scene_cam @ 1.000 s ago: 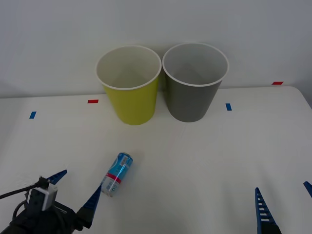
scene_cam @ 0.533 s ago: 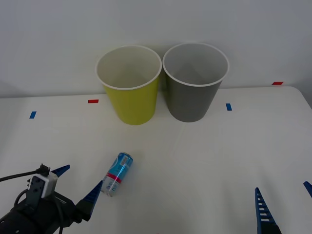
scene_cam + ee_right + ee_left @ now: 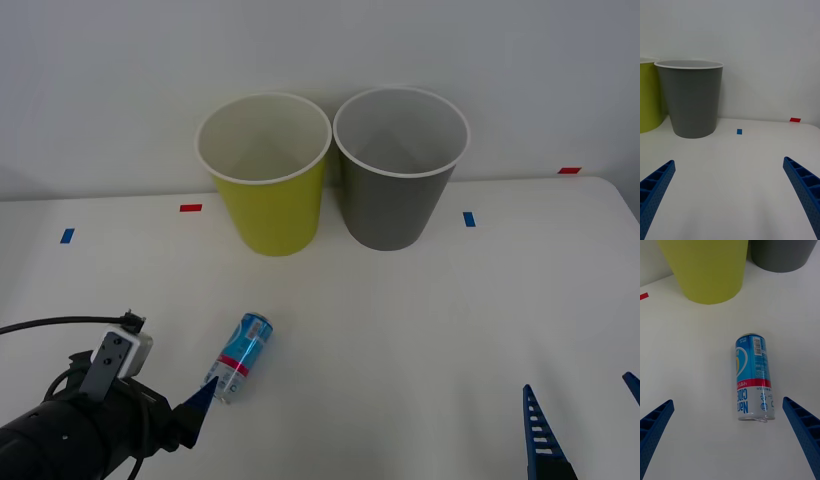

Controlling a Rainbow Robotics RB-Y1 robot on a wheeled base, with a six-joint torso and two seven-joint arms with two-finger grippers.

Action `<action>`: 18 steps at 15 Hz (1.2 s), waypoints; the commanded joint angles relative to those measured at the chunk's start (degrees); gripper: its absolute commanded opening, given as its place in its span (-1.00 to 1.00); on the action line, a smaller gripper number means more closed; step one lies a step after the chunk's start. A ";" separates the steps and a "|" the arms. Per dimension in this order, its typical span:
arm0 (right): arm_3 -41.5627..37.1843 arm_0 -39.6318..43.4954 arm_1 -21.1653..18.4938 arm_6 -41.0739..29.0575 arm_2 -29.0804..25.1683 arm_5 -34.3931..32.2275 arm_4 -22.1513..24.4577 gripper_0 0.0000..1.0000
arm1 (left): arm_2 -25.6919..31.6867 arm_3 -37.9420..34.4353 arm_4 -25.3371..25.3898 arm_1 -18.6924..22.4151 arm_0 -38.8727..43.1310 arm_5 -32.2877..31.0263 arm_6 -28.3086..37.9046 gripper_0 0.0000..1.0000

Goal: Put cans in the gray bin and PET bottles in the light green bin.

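- The can (image 3: 240,357) lies on its side on the white worktop (image 3: 420,330), at about 7 o'clock from the light green bin (image 3: 266,180) and well apart from it.
- In the left wrist view the can (image 3: 753,377) shows a light-blue body, a pink-red band and a white part near its silver end.
- The left end effector (image 3: 165,400) is above the worktop at about 8 o'clock from the can, and its fingers are spread apart.
- One blue fingertip (image 3: 200,398) is well higher than the near end of the can; it does not touch.
- In the left wrist view the can lies between the two spread fingers (image 3: 805,435), closer to one of them, and nothing is clamped.
- The gray bin (image 3: 398,175) stands upright just beside the light green bin, at 3 o'clock from it, both at the far side of the worktop near the wall.
- The right end effector (image 3: 730,195) waits at the near right corner of the worktop, with its fingers (image 3: 655,187) wide apart and holding nothing.
- Small blue tape marks (image 3: 468,218) and red tape marks (image 3: 190,208) are stuck on the worktop.
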 commanded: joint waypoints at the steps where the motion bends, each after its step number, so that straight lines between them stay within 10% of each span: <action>1: 0.00 0.00 0.00 0.00 0.00 0.00 0.00 1.00 | -0.18 -0.28 5.38 0.95 -5.53 8.10 -1.07 1.00; 8: 0.00 0.00 0.00 0.00 0.00 0.00 0.00 1.00 | -0.18 -0.28 16.10 -3.10 -13.79 21.37 -3.54 1.00; 18: 0.00 0.00 0.00 0.00 0.00 0.00 0.00 1.00 | -7.13 3.23 13.64 -5.03 -23.46 27.70 -2.83 1.00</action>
